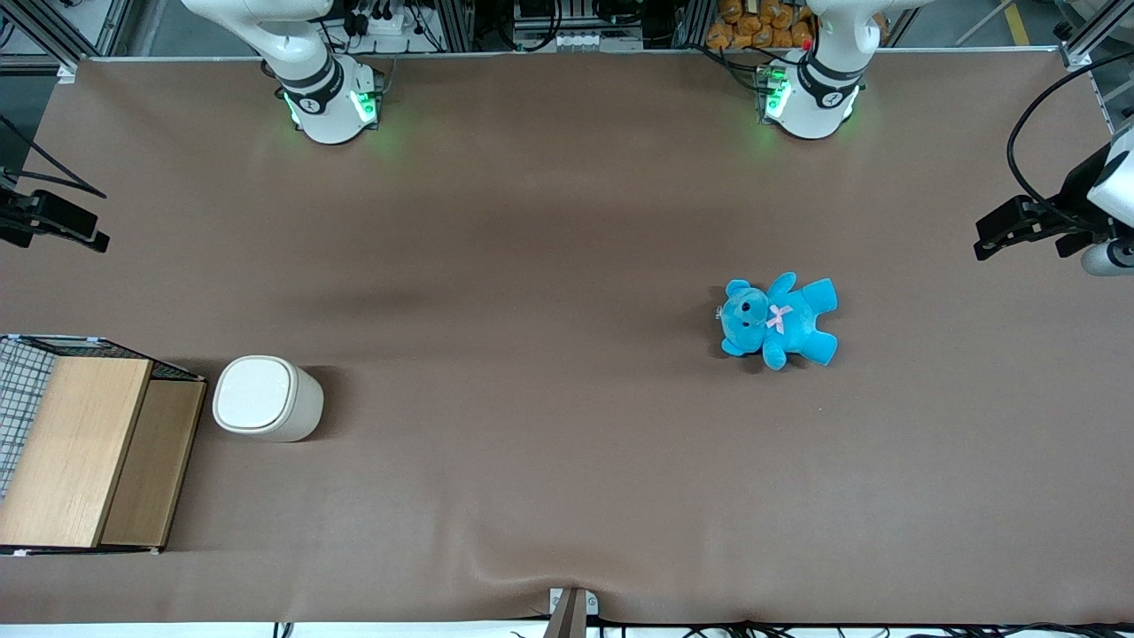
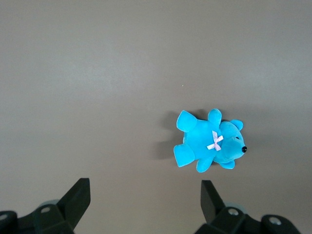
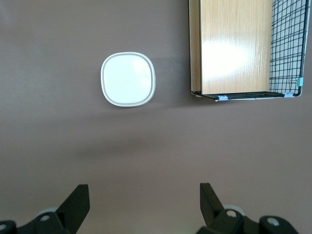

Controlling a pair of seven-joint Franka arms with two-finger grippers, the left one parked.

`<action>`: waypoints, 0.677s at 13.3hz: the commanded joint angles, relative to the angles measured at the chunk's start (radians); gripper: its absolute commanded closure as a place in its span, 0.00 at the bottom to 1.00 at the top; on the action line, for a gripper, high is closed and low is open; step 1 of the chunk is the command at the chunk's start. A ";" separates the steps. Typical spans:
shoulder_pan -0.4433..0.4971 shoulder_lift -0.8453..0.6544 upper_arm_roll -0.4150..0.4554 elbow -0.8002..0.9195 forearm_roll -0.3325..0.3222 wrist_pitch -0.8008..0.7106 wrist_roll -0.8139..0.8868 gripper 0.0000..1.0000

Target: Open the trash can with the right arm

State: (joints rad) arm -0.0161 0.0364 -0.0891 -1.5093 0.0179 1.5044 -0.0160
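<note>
The small cream-white plastic trash can (image 1: 267, 398) has a smooth, faintly glossy flip lid (image 3: 128, 79). The flat brown counter (image 1: 549, 425) looks matt, like paper or thin sheeting, with a slight wrinkle at its near edge. The light wooden box (image 1: 84, 452) shows smooth grained veneer that catches glare, beside black wire mesh (image 3: 287, 46). The bright blue plush teddy (image 1: 778, 320) is soft fuzzy cloth with a pink ribbon bow. The right arm's black tool (image 3: 141, 207), high above the counter with fingers spread, looks like matt plastic.

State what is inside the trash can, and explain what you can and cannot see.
Nothing inside shows: the trash can has its lid shut flat. The end effector hangs open high above the table, touching nothing.
</note>
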 commanded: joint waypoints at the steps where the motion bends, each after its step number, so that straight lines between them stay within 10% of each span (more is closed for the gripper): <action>1: 0.004 0.000 0.002 -0.005 -0.016 -0.003 -0.002 0.00; 9: 0.002 0.008 0.002 -0.019 -0.003 -0.009 -0.002 0.00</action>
State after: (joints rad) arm -0.0152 0.0488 -0.0871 -1.5187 0.0180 1.5006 -0.0159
